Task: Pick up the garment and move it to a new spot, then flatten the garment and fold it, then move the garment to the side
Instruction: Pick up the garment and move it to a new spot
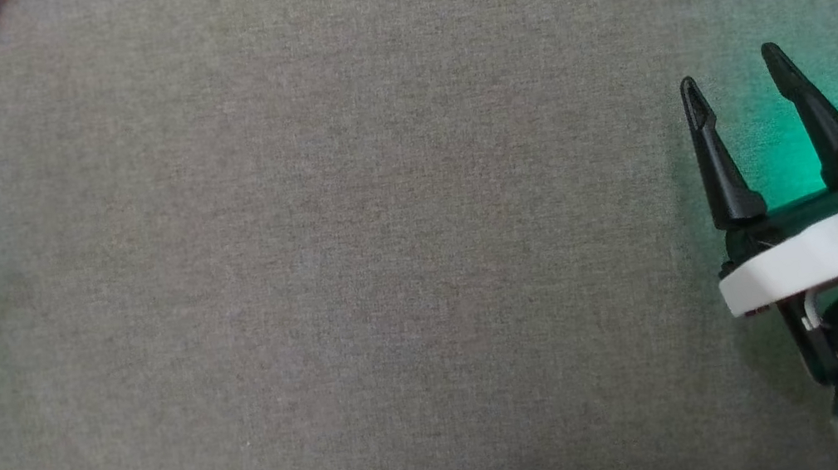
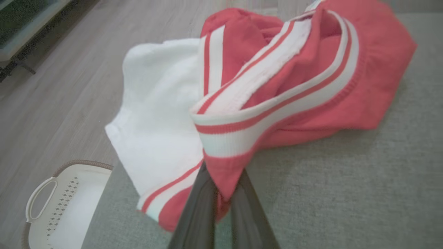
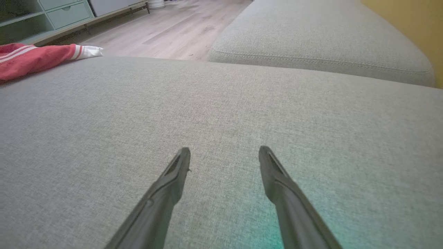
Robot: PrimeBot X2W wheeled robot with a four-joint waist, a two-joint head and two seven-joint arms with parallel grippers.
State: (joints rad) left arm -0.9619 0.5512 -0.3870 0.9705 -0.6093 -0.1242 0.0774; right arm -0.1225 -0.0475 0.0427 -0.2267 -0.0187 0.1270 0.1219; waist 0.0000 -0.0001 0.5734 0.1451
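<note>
Garment point(image 2: 294, 79): red knit with white striped ribbing and a white panel. It lies bunched at the far-left corner of the grey cushion point(image 1: 385, 232), and the white part seems to reach past the cushion's edge. White basket point(image 2: 65, 204) sits on the floor beside that edge. Left gripper point(image 2: 224, 180) fingers clamped on a red pointed fold just under the ribbed band. Right gripper point(image 1: 729, 66) fingers apart, holding nothing, over the cushion's right side. Garment looks soft, light and floppy, so it will likely drape and drag. Ribbed band is probably the firmest place to pinch.

Knit garment point(image 2: 311, 86); matt woven cushion point(image 1: 352, 237)
</note>
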